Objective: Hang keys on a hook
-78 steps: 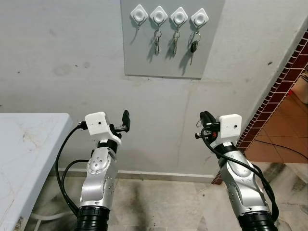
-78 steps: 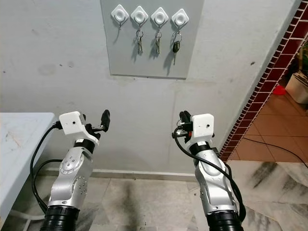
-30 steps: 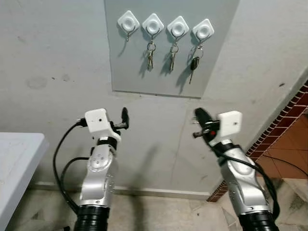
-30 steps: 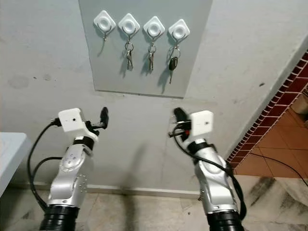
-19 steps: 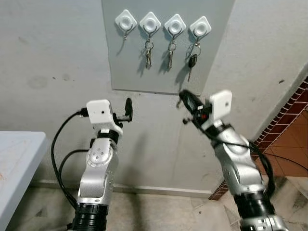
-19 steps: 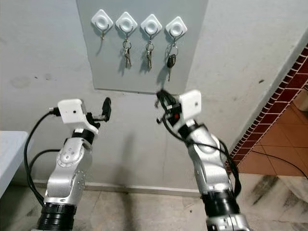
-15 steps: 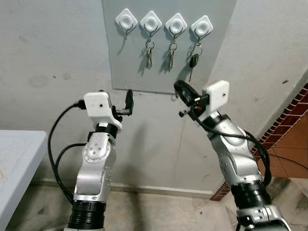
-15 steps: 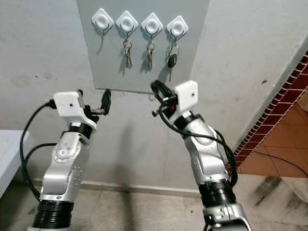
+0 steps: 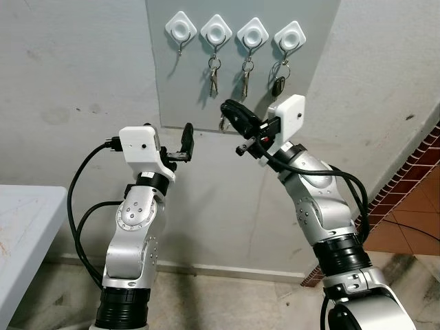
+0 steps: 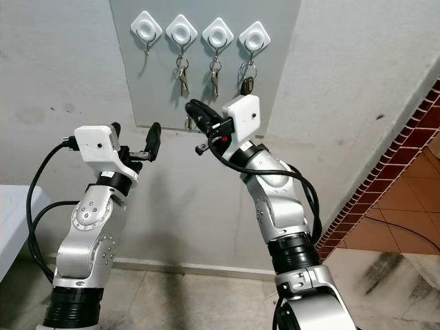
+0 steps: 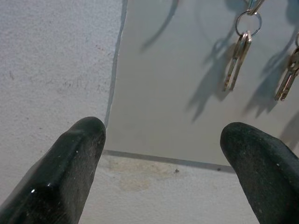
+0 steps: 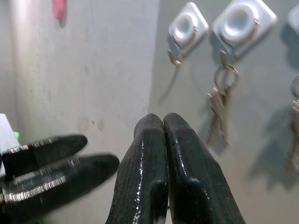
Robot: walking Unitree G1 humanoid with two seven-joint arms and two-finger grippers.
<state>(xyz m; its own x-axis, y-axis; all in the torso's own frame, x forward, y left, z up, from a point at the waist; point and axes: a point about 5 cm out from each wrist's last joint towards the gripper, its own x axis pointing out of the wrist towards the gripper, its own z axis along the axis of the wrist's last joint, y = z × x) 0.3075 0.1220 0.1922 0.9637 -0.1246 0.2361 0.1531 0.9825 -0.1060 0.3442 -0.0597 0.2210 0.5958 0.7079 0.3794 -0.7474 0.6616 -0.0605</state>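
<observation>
1. Right gripper raised before the grey board, fingers pressed together on a key ring dangling below; leftmost hook bare.
2. Left gripper spread wide below the board's edge.

Two silver arms with black ribbed cuffs, black looping cables, white boxy wrist cameras, and glossy black fingers with rounded tips.
</observation>
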